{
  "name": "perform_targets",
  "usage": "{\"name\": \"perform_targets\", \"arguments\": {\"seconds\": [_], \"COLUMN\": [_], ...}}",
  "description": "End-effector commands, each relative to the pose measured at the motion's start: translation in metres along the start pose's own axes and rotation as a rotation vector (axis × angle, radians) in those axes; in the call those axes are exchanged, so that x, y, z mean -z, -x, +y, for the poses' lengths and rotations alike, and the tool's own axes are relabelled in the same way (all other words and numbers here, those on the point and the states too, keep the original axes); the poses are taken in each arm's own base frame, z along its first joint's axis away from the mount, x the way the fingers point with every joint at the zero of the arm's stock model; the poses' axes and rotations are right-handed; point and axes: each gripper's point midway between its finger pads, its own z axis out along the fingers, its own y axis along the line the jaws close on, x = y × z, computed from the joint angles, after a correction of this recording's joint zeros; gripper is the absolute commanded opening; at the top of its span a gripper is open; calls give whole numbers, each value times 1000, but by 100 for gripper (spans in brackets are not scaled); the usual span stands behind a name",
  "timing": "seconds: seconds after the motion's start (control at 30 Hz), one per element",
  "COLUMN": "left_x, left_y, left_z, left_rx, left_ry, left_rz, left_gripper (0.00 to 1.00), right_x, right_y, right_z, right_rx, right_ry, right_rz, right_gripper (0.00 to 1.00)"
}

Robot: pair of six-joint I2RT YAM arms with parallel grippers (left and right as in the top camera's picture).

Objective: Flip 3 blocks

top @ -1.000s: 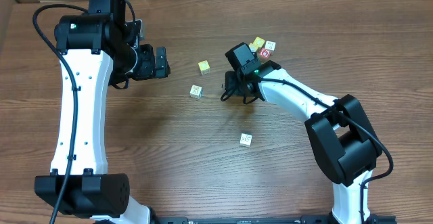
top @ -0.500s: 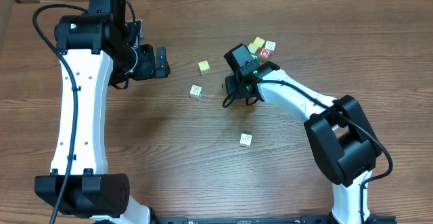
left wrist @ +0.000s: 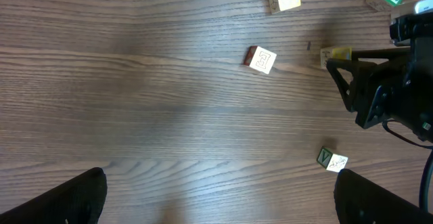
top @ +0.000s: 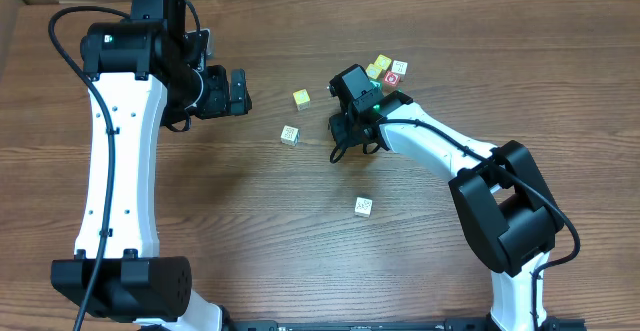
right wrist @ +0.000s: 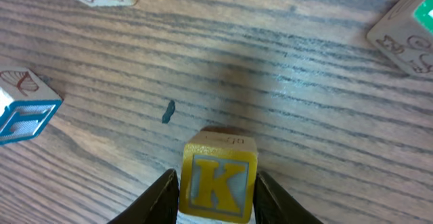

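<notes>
Overhead: the right gripper (top: 340,129) is low over the table (top: 250,241). Flips done cannot be told. The left gripper (top: 238,93) waits apart, jaws wide.

Left wrist: a yellow K block (left wrist: 336,53) sits between the right fingers.

Right wrist: the jaws pinch its sides. It rests on the wood, K facing the camera.

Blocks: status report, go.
Left gripper open, off the blocks. Right gripper pinching the yellow K block, fingers on both sides. Whitish block sits apart from it; nothing in the way.
</notes>
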Motion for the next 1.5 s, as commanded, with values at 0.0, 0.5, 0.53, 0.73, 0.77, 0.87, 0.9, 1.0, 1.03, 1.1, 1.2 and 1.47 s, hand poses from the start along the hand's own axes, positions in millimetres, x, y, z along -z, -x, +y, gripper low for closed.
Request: {"name": "perform_targets", "arguments": {"seconds": [0.0,0.5,0.53,0.73,0.77,0.87,0.9,1.0,1.03,1.1,1.2,1.47], "left_x": [2,2,2,2,2,2,2,2,2,2,2,2], "left_y": [5,5,5,5,5,5,5,5,5,5,5,5], "left_z": [2,2,2,2,2,2,2,2,2,2,2,2], "left_rx": [14,14,14,14,14,14,14,14,14,14,14,14], "left_ry": [6,6,6,6,6,6,6,6,6,6,6,6], "left_rz": [-12,-12,-12,-12,-12,-12,-12,-12,-12,-12,-12,-12], "left_gripper": [100,100,100,100,100,100,100,100,100,100,100,100], "right_x": [0,48,57,83,78,67,64,60,59,58,53,21], "right_y": [3,50,57,68,64,54,51,49,48,50,49,31], "right_z": [2,-1,-1,-2,-3,-1,0,8,10,11,9,2], "right_rx": [-24,-172,-178,-191,-192,-187,-184,-174,-183,-204,-222,-256], "right_ry": [2,8,18,29,23,13,13,29,30,32,25,-93], "right_rz": [-11,-40,-42,-28,-9,33,46,55,54,47,51,92], "right_gripper": [40,57,57,59,59,71,78,100,100,100,41,45]}}
